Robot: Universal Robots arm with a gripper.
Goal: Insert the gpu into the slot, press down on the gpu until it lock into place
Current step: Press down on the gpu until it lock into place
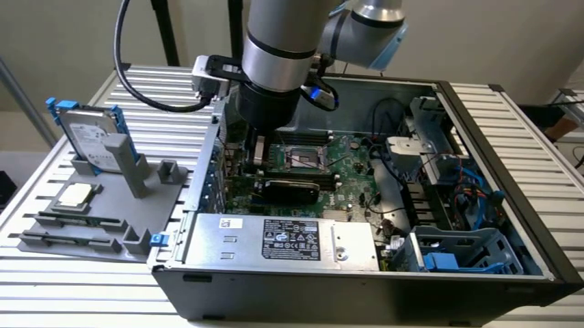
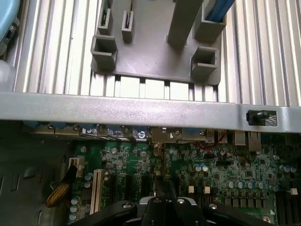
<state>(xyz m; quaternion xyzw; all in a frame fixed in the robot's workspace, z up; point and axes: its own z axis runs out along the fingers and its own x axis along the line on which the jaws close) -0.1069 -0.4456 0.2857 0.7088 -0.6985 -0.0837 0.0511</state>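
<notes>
i've got the arm (image 1: pixel 278 48) reaching down into the open pc case (image 1: pixel 511 205), which lies on its side on the slatted metal bench (image 1: pixel 100 294). in the ext view the claw (image 1: pixel 256 152) sits low over the motherboard (image 1: pixel 351 171), near the case wall on the ext view's left, beside the square cpu socket (image 1: pixel 301 158). claw is closed, fingers together, and i can't see anything pinched between them. the gpu (image 1: pixel 290 189) lies flat-ish as a black card on the board just below the claw and above the silver psu (image 1: pixel 283 240) w/ its white label; whether the claw tip is touching the card i can't tell, it looks just above or at its edge. the blue slot i can't make out under the card. wrist view looks along the board: claw body (image 2: pixel 164 209) dark at the frame edge, green pcb w/ capacitors, a white connector strip (image 2: pixel 98 190) and a braided yellow cable (image 2: pixel 59 194) nearby, then the case's metal rim (image 2: pixel 117 110). beyond the rim is the grey parts tray (image 2: pixel 150 56) on the bench. in the ext view that tray (image 1: pixel 55 236) holds a hard drive (image 1: pixel 89 133) w/ blue rails standing upright, a cpu chip (image 1: pixel 75 197) lying flat, and ram-like sticks (image 1: pixel 73 220) in their holders. blue drive cage (image 1: pixel 456 253) sits in the case corner at the ext view's right.
</notes>
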